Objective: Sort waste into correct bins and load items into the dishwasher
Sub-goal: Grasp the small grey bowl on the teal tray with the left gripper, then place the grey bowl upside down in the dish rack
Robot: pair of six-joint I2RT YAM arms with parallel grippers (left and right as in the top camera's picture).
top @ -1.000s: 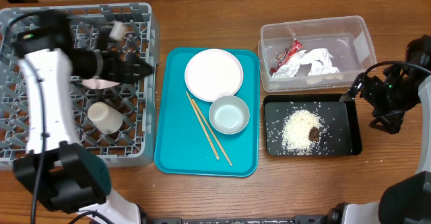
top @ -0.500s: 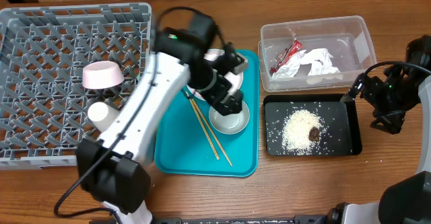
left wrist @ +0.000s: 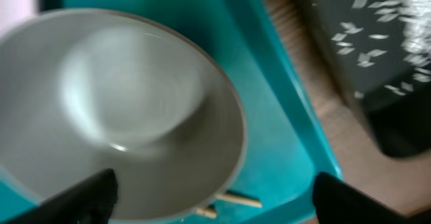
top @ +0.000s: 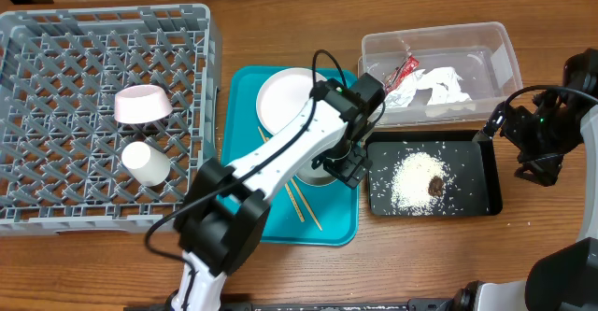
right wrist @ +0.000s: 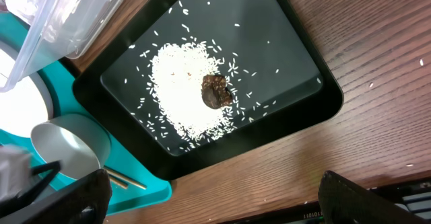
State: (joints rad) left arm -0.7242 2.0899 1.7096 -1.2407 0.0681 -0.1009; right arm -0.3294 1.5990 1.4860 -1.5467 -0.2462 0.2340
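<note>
Bowl (left wrist: 128, 109) on teal tray (left wrist: 269, 116) is framed by the wide-open left gripper (left wrist: 215, 196); right gripper (right wrist: 212, 187) is held open, empty, near black tray (right wrist: 289, 56).

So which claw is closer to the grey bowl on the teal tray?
Left. The left claw hovers right over the bowl; the right claw sits beyond the black tray.

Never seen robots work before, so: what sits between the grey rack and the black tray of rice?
The teal tray, carrying a white plate, pale bowl and chopsticks, with the left gripper over the bowl. The overhead view shows it.
</note>
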